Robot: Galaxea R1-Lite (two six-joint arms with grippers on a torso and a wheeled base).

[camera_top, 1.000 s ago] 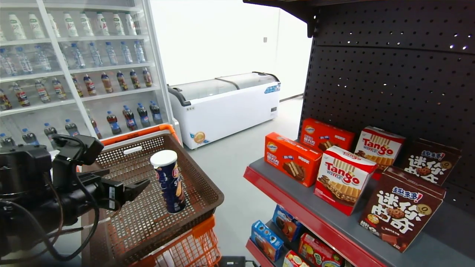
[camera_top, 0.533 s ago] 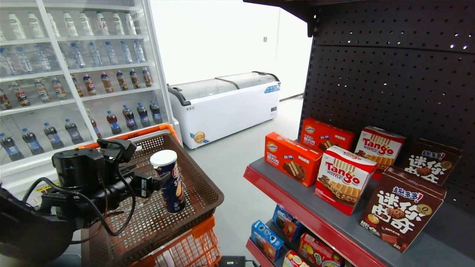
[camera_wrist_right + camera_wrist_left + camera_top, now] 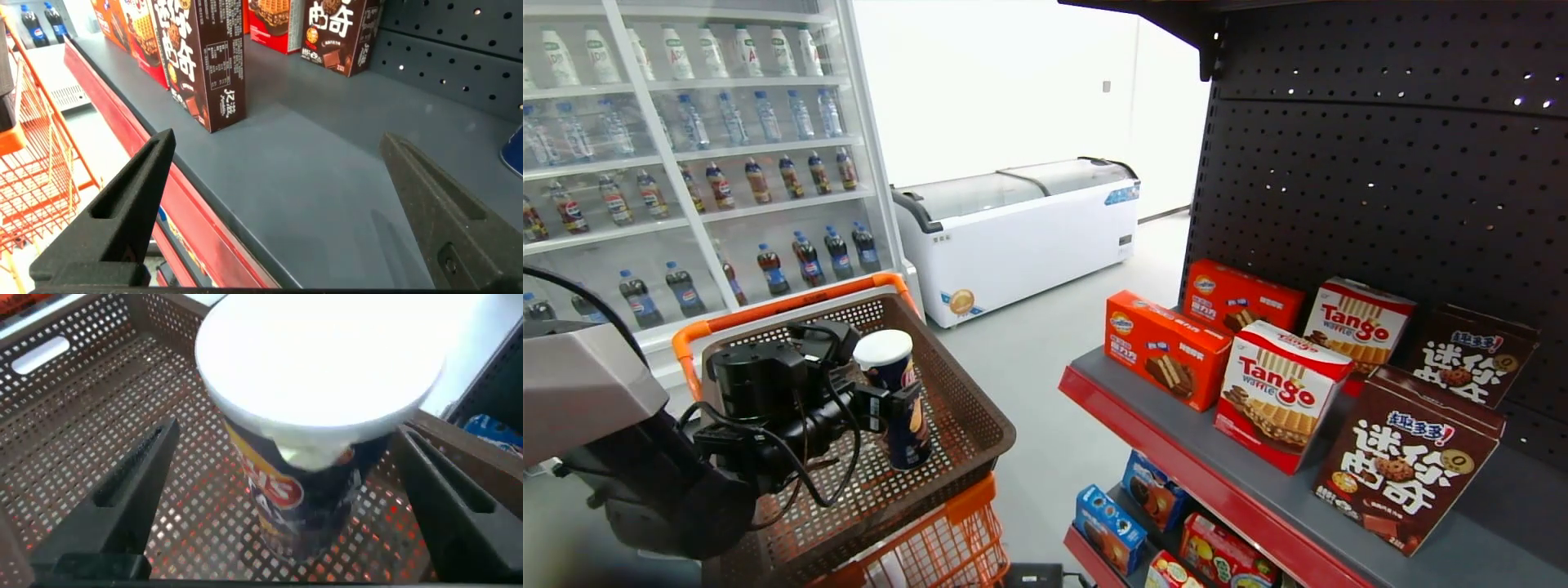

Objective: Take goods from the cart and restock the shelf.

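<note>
standing upright; dark blue chip can [image 3: 913,434] capped in white.

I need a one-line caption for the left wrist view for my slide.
Open left gripper straddles upright dark-blue cylindrical can with white lid in brown perforated plastic basket.

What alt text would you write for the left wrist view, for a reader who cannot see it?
A dark snack can with a white lid stands upright in a brown perforated basket, seen from above. The left gripper is open, one black finger on each side of the can.
</note>
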